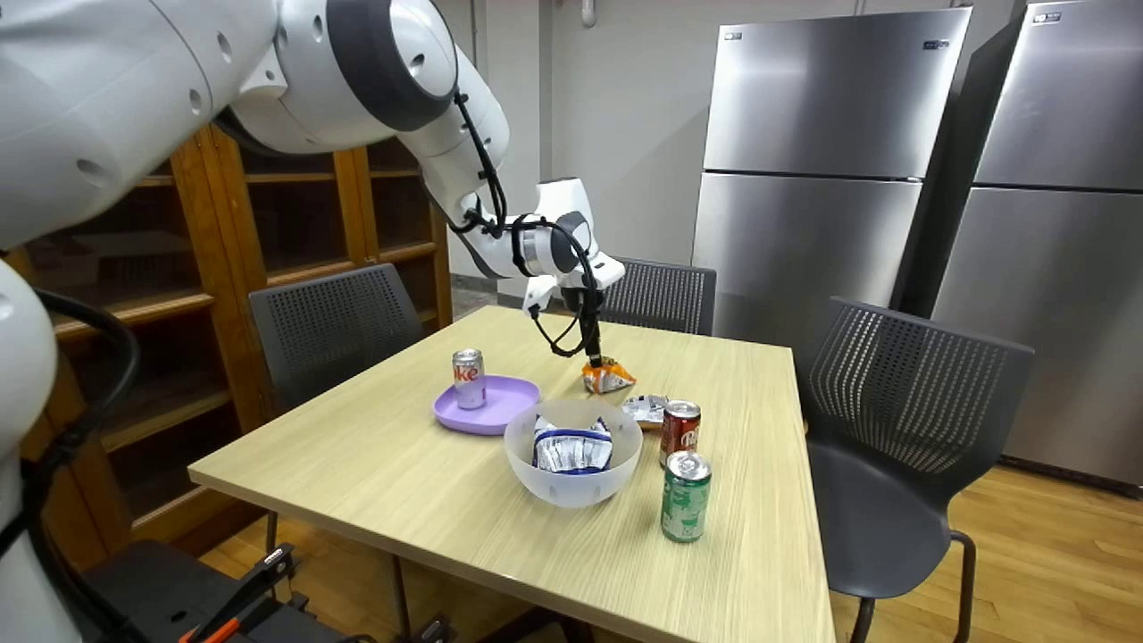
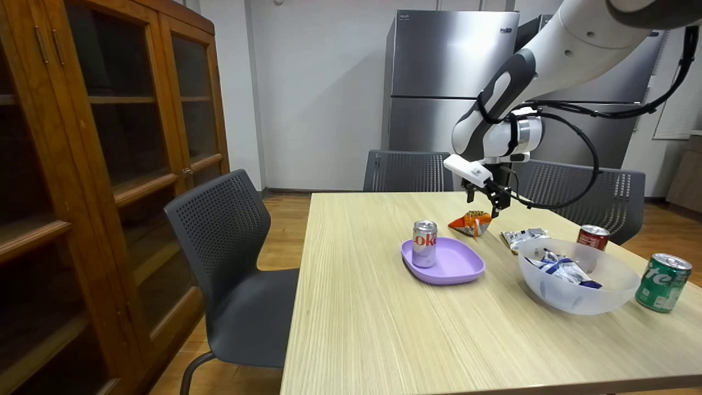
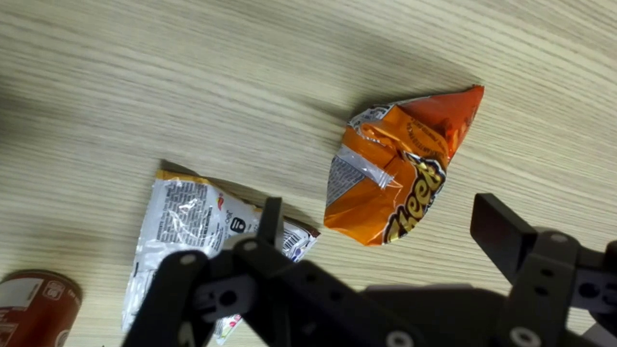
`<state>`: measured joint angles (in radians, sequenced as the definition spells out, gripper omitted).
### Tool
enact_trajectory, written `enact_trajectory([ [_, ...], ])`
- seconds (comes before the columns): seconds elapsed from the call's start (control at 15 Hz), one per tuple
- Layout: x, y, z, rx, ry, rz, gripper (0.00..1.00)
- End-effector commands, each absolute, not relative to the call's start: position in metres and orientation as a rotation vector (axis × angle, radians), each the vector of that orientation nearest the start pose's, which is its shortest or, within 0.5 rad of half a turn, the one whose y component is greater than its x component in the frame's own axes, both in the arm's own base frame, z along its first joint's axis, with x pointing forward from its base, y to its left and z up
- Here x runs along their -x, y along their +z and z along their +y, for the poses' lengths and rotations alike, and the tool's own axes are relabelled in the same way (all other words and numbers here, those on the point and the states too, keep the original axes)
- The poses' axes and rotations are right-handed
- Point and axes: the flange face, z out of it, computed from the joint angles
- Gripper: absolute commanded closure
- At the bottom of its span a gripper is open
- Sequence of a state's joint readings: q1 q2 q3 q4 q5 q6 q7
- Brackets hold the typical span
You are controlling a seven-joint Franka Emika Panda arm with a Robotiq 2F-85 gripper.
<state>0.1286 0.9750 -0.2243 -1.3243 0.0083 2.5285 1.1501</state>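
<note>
Wrist view: hand (image 3: 378, 217) unclenched, spread wide. Orange snack bag (image 3: 390, 173) lies on desk (image 3: 193, 120), partly between fingertips (image 3: 501, 236), mostly beyond them. Silver packet (image 3: 185, 224) beside it, partly hidden behind hand.

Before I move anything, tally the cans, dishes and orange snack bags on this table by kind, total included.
Cans: 3 (silver can, red can, green can)
Dishes: 2 (purple plate, frosted bowl)
Orange snack bag: 1
Total: 6
</note>
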Motion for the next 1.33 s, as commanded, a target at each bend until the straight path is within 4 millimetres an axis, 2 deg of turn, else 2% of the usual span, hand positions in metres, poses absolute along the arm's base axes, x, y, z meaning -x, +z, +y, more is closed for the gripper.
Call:
enact_trajectory([
  [0.0, -0.783, 0.171, -0.031, 2.566, -0.470, 1.765, 0.00],
  [0.47, -0.798, 0.161, -0.030, 2.537, -0.461, 1.829, 0.00],
  [0.53, -0.800, 0.159, -0.029, 2.534, -0.457, 1.835, 0.18],
  [0.8, -0.804, 0.156, -0.028, 2.531, -0.453, 1.846, 0.51],
  [1.2, -0.808, 0.152, -0.030, 2.539, -0.453, 1.843, 0.97],
  [1.27, -0.808, 0.151, -0.030, 2.541, -0.450, 1.844, 1.00],
])
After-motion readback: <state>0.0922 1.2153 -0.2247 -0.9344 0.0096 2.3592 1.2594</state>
